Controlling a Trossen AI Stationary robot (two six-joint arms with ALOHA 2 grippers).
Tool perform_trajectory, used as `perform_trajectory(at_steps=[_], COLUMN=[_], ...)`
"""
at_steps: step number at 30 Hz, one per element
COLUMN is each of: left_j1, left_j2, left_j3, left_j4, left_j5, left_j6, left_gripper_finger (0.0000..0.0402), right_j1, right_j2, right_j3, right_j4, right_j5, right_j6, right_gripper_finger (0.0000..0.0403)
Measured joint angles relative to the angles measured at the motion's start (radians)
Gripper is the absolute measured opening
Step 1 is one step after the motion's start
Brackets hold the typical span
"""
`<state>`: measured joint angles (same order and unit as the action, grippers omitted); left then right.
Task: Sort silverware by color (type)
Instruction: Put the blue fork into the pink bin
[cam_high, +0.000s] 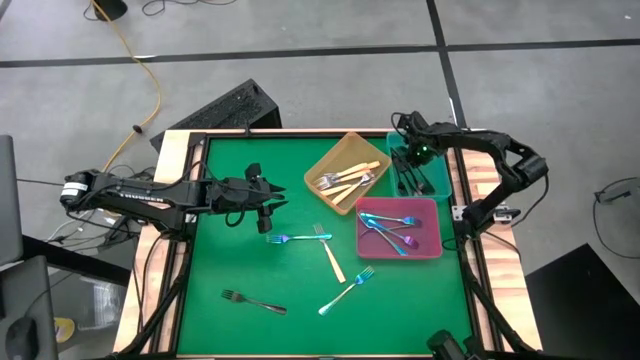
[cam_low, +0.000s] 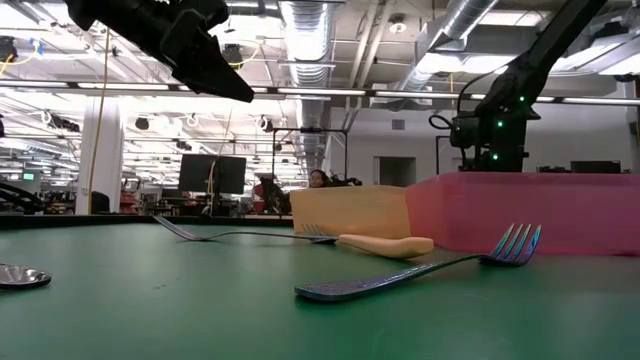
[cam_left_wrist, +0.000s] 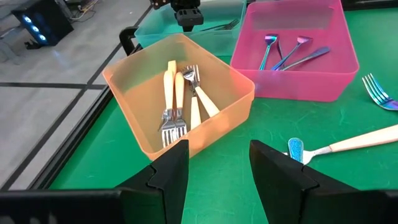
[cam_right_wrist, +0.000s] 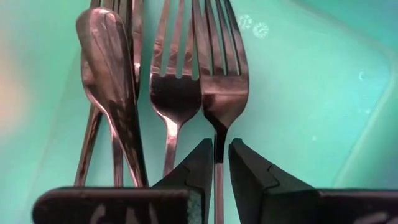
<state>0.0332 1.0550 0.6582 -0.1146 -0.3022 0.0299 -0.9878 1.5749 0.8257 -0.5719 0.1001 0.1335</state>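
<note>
Upper right of the high view, right gripper (cam_high: 413, 160) sits down inside the teal tray (cam_high: 440, 182), among the black forks (cam_right_wrist: 171, 81). Right wrist view: fingers nearly closed around one black fork's handle (cam_right_wrist: 219, 168), narrow gaps either side, so grip or release, cannot tell for sure. Probably dropping it with its own kind.

Left gripper (cam_high: 266, 200) hovers at left-centre of the green mat (cam_high: 240, 260), fingers parted partway, holding nothing, aimed toward the loose forks. Cream-handled forks (cam_left_wrist: 177, 99) lie in the orange tray (cam_high: 330, 160); iridescent forks (cam_high: 388, 228) in the pink tray (cam_high: 425, 252). Sorting by kind looks well along.

Unsorted on the mat: iridescent fork (cam_high: 290, 238) just below the left gripper, cream-handled fork (cam_high: 329, 254) mid-frame, iridescent fork (cam_high: 349, 290) lower centre, black fork (cam_high: 252, 300) lower left.

Hard to read: the teal tray's contents in the high view are blocked by the right arm; in the low view the tray walls hide everything inside.
</note>
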Motion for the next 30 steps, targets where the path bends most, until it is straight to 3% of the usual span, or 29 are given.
perform_trajectory(at_steps=[15,25,30], left_j1=[0.000,0.000,0.000], left_j2=[0.000,0.000,0.000], left_j3=[0.000,0.000,0.000], left_j4=[-0.013,-0.016,-0.016], left_j5=[0.015,0.042,0.166], left_j6=[0.007,-0.014,-0.035], left_gripper_finger=[0.0155,0.0155,0.0155], right_j1=[0.000,0.000,0.002], right_j2=[-0.114,-0.339,-0.473], right_j3=[0.001,0.001,0.001], right_j4=[-0.007,-0.020,-0.027], right_j5=[-0.019,-0.037,-0.189], right_j6=[-0.004,-0.002,-0.011], right_gripper_finger=[0.0165,0.0175,0.0175])
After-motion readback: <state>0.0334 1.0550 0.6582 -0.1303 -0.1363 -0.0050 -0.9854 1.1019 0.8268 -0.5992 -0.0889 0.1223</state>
